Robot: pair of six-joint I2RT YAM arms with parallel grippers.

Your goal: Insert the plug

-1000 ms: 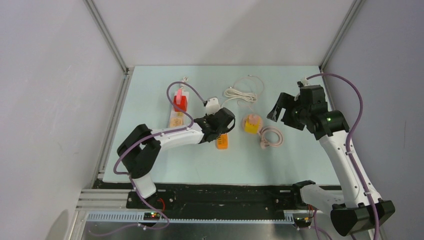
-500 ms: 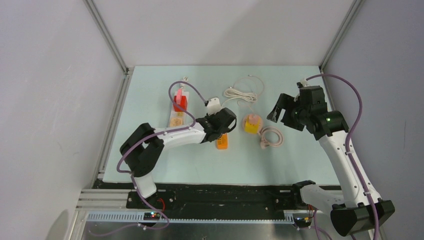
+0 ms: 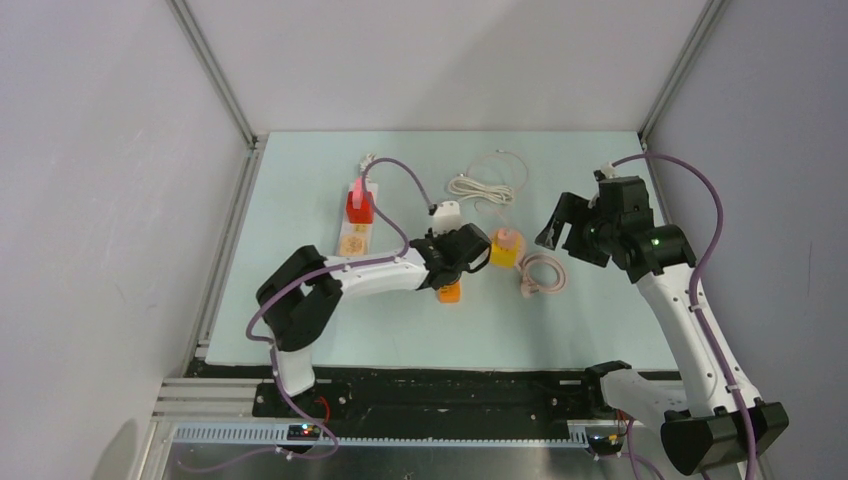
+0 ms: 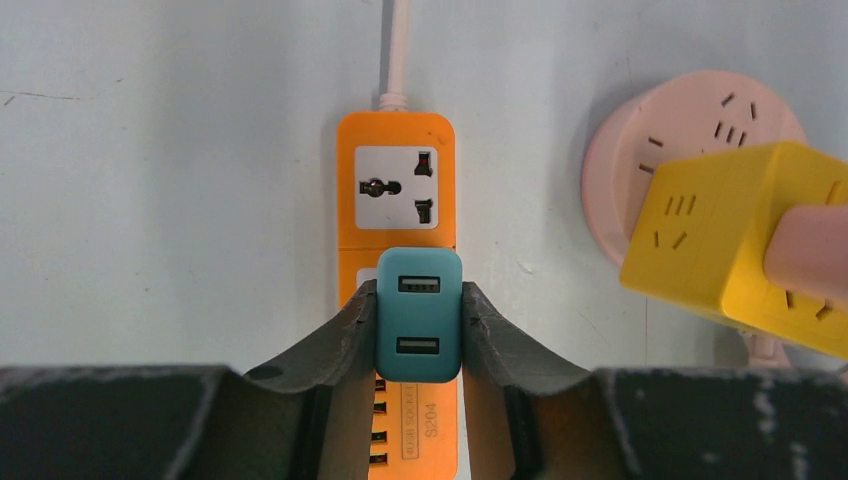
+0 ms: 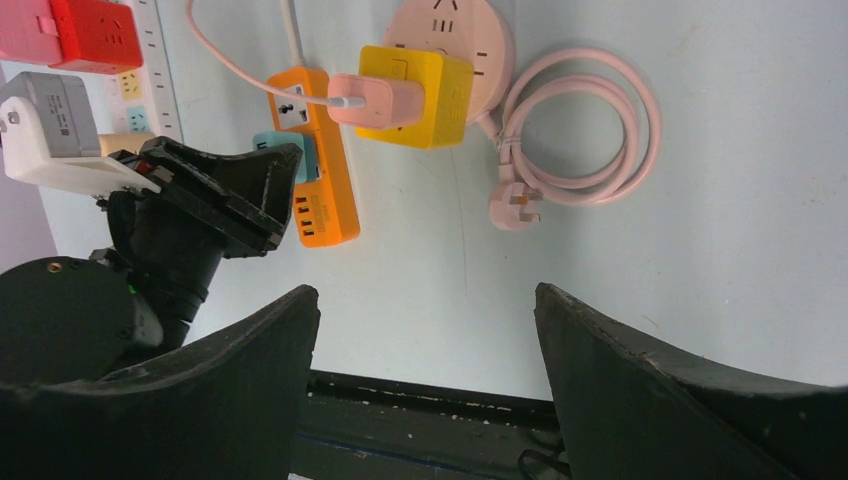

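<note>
Clamping the teal plug point(image 4: 419, 335) by its two sides, our left gripper point(image 4: 419, 292) hangs near the middle of the worktop point(image 3: 600, 330), a little towards the near edge. The plug stands directly over the orange power strip point(image 4: 404, 150) with its two USB ports facing the wrist camera. It is just on the near side of the strip's one uncovered universal socket point(image 4: 396, 187). We cannot tell whether its pins are in a socket or only above one. The strip's near end, with a row of small ports, pokes out below the gripper.

Just to the right of the strip a yellow cube socket point(image 4: 720, 230) sits on a round pink socket base point(image 4: 640, 140), with a pink adapter point(image 5: 365, 100) plugged into the cube's top. A pink cable point(image 5: 585, 120) lies coiled to the right of that base, its plug resting at the coil's near side.

Our right gripper point(image 5: 425, 292) hovers towards the right edge, well apart from everything, jaws spread wide and holding nothing.

Further back, towards the far left corner, a red cube point(image 3: 359, 205) sits on a white power strip point(image 3: 351, 242). Near the far edge, around its middle, a white cable point(image 3: 480, 187) lies in a loose bundle.
</note>
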